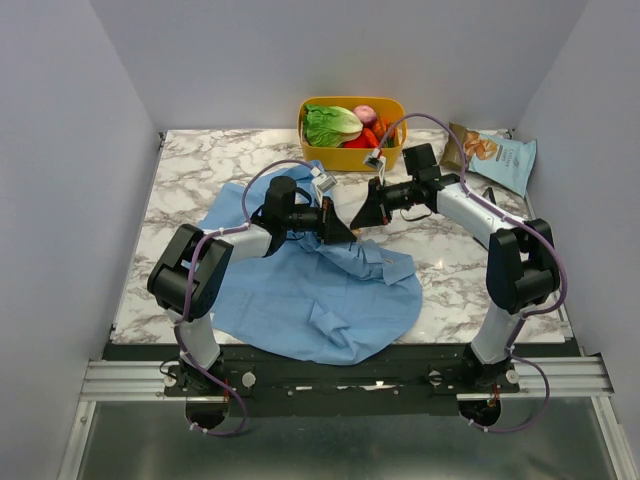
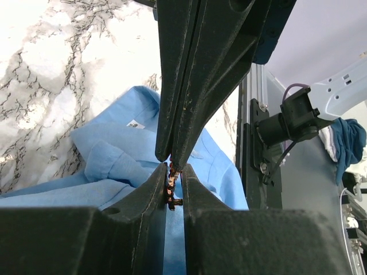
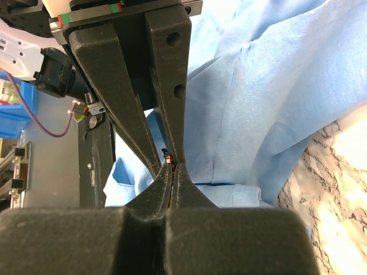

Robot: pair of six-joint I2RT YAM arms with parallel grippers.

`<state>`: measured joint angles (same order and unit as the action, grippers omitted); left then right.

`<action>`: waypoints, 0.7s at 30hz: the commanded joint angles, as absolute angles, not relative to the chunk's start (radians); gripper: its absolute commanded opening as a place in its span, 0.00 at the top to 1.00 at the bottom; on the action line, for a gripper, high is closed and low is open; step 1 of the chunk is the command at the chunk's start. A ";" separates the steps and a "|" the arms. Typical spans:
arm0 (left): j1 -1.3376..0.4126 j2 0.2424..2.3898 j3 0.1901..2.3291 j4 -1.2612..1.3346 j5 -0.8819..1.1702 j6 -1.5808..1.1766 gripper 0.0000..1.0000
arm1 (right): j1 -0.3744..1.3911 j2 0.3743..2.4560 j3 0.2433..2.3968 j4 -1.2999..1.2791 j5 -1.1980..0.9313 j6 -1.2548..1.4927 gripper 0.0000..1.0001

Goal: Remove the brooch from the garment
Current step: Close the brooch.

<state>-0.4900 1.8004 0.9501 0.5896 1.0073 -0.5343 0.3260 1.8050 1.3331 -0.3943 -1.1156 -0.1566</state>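
From above: the garment [image 1: 330, 300] spread rumpled over the marble counter [image 1: 200, 170], near side reaching the front edge, collar bunched up toward the middle. Just above that bunched cloth, the left tool [image 1: 350, 236] and the right tool [image 1: 358, 226] tip to tip, each arm reaching in from its own side. Brooch too small to make out here. At the far edge, a yellow basket [image 1: 350, 160] with lettuce [image 1: 330, 125] and red vegetables [image 1: 372, 135]; to its right, a snack bag [image 1: 500, 158] flat on the counter. Through the left wrist camera: own fingers [image 2: 152, 192] rising from below, narrowed to a slim slot. Lodged in that slot, the brooch [image 2: 171, 189], a small orange-tan beaded shape touching the finger on the picture's left, a sliver of blue on its other side; firm pinch or mere flanking impossible to tell. Coming down from the top, the right tool [image 2: 172, 157], fingers pressed together, tips meeting the upper end of the brooch. Behind, the garment's [image 2: 114, 154] collar and white label [image 2: 135, 124], then marble. Through the right wrist camera: own fingers [image 3: 186, 192] pressed together, a thin tan line in the seam. Descending from above, the left tool [image 3: 165, 164], tips close on either side of a tiny orange speck, the brooch [image 3: 167, 154], right at the right tool's tips. Blue cloth of the garment [image 3: 258, 86] draped behind, marble at lower right.
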 commanded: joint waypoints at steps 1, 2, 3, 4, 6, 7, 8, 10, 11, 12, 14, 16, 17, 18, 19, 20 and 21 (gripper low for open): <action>-0.502 1.796 0.979 0.552 1.061 -0.491 0.86 | 0.324 1.787 1.328 -0.377 -1.066 -0.161 1.00; -0.502 1.798 0.980 0.548 1.065 -0.488 0.85 | 0.322 1.787 1.328 -0.377 -1.066 -0.161 1.00; -0.502 1.796 0.985 0.539 1.069 -0.483 0.85 | 0.322 1.787 1.328 -0.376 -1.066 -0.160 1.00; -0.502 1.796 0.985 0.534 1.077 -0.479 0.85 | 0.324 1.789 1.328 -0.377 -1.066 -0.160 1.00; -0.503 1.796 0.991 0.512 1.084 -0.468 0.84 | 0.324 1.789 1.328 -0.377 -1.066 -0.160 0.99; -0.503 1.796 0.994 0.505 1.089 -0.463 0.84 | 0.324 1.789 1.330 -0.377 -1.066 -0.160 0.99; -0.503 1.796 0.999 0.497 1.091 -0.453 0.83 | 0.322 1.789 1.330 -0.377 -1.066 -0.160 1.00; -0.503 1.798 1.002 0.483 1.098 -0.446 0.81 | 0.324 1.792 1.330 -0.377 -1.065 -0.161 1.00; -0.505 1.798 1.005 0.480 1.100 -0.445 0.80 | 0.324 1.790 1.330 -0.376 -1.063 -0.161 1.00; -0.505 1.798 1.005 0.477 1.101 -0.443 0.79 | 0.322 1.792 1.330 -0.377 -1.063 -0.160 1.00; -0.505 1.796 1.005 0.477 1.107 -0.442 0.78 | 0.324 1.790 1.330 -0.377 -1.063 -0.160 1.00; -0.505 1.796 1.005 0.477 1.112 -0.440 0.77 | 0.324 1.790 1.330 -0.377 -1.062 -0.160 1.00; -0.506 1.795 1.006 0.474 1.115 -0.437 0.76 | 0.322 1.792 1.330 -0.377 -1.062 -0.160 1.00; -0.506 1.796 1.008 0.463 1.117 -0.430 0.75 | 0.324 1.792 1.330 -0.376 -1.062 -0.161 0.99; -0.506 1.796 1.009 0.456 1.118 -0.422 0.75 | 0.324 1.792 1.330 -0.376 -1.062 -0.160 1.00; -0.508 1.796 1.012 0.450 1.118 -0.417 0.74 | 0.324 1.792 1.330 -0.376 -1.062 -0.158 1.00; -0.509 1.796 1.014 0.439 1.118 -0.413 0.74 | 0.324 1.792 1.330 -0.376 -1.062 -0.158 1.00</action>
<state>-0.4911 1.8004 0.9897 0.4858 1.0378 -0.4477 0.3264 1.8050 1.3327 -0.3985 -1.1114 -0.1558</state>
